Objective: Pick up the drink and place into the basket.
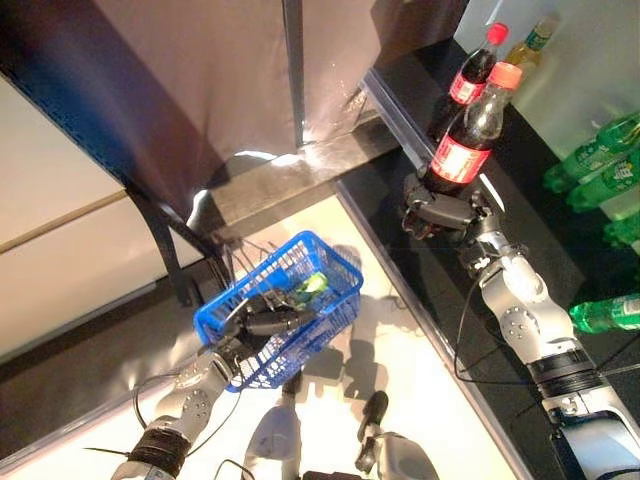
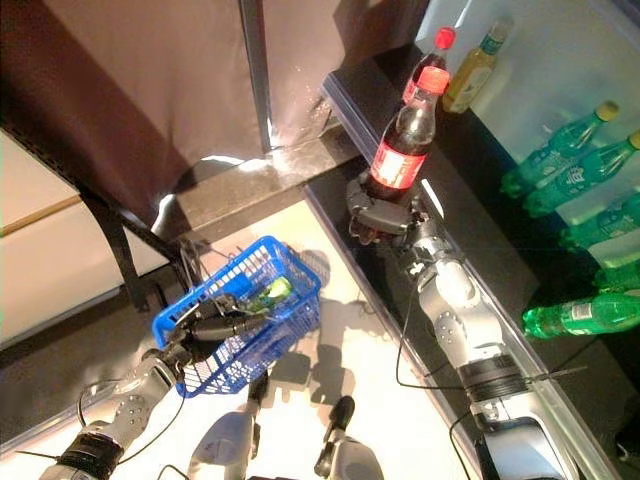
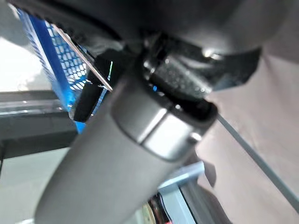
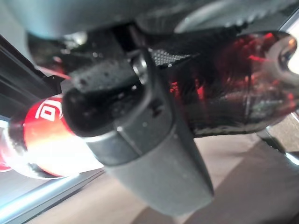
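R hand (image 1: 440, 212) clamped round base of cola bottle (image 1: 466, 140), L hand (image 1: 262, 325) gripping blue basket (image 1: 330, 262) handle

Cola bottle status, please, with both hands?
Right hand shut on cola bottle, above shelf. Left hand gripping blue basket. Path clear.

Right robot hand (image 1: 440, 212) raised, fingers curled; left robot hand (image 1: 262, 325) curled too.

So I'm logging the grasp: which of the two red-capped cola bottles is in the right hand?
The nearer cola bottle: the right hand has its fingers curled round its base. The other cola bottle stands free behind it.
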Robot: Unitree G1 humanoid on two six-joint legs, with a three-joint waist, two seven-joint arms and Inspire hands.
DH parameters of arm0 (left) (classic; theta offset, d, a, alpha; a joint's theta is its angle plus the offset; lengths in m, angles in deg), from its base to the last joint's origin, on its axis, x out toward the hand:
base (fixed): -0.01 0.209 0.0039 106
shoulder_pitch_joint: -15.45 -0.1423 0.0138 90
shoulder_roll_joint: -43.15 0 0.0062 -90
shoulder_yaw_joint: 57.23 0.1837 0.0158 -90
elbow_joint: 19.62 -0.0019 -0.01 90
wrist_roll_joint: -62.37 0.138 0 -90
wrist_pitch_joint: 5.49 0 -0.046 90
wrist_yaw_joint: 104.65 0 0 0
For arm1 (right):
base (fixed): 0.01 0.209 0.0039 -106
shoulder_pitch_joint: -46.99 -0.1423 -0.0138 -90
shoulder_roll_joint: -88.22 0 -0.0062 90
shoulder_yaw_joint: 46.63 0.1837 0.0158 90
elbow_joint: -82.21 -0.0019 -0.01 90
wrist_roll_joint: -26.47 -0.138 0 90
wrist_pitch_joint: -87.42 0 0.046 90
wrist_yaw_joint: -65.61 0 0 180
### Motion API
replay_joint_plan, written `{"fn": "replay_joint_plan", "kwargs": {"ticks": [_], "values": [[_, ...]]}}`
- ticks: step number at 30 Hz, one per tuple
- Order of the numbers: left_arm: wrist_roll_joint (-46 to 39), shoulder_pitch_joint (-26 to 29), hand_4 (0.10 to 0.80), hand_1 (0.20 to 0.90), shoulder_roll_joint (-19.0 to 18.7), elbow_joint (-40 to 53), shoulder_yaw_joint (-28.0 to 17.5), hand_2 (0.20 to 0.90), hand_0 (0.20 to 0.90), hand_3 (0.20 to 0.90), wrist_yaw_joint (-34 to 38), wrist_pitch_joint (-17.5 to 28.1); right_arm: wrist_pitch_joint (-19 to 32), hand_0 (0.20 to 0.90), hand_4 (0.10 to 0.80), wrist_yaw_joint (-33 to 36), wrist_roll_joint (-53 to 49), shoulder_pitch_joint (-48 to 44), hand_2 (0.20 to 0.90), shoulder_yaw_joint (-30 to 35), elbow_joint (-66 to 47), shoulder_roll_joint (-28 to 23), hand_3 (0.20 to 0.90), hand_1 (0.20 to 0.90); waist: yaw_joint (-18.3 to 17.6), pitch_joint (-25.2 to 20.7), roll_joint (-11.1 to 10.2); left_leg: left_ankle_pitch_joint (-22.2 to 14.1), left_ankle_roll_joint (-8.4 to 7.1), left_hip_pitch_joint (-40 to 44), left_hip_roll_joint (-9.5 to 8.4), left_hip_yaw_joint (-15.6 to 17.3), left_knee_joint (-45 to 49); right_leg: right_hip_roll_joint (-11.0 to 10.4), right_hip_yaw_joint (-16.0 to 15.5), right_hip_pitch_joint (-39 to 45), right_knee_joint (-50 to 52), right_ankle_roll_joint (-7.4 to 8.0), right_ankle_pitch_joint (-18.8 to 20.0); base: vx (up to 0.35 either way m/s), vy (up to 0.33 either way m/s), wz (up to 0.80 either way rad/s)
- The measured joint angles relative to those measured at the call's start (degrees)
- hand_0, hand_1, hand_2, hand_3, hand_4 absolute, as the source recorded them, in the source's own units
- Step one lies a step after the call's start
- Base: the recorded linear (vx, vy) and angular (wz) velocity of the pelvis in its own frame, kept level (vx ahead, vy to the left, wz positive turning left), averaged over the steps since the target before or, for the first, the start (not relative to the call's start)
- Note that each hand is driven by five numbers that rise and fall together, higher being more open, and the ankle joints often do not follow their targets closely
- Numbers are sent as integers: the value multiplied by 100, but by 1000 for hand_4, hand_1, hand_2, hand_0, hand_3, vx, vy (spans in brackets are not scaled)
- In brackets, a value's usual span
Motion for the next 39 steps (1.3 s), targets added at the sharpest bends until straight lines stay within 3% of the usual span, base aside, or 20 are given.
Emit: {"fn": "replay_joint_plan", "kwargs": {"ticks": [9,20,39], "values": [[-284,56,100,300,-467,837,284,300,300,200,-91,-223,-1,300,100,-207,10,284,300,-77,-224,4,200,300,57,0,0,19,24,-23,-83,-116,0,-45,-133,62,0,29,-20,3,8,9],[-286,69,100,300,-739,1628,487,300,300,200,-222,-372,-1,300,100,-314,4,441,300,-536,-225,164,200,300,159,0,0,20,28,-22,-119,-206,1,-89,-205,117,0,68,-49,2,2,5],[-271,143,100,300,-751,2062,549,300,300,200,-445,-461,-84,300,100,-355,6,442,300,-1181,-225,507,200,300,279,0,0,23,30,-15,-143,-206,1,-90,-218,133,0,94,-67,0,0,0]]}}
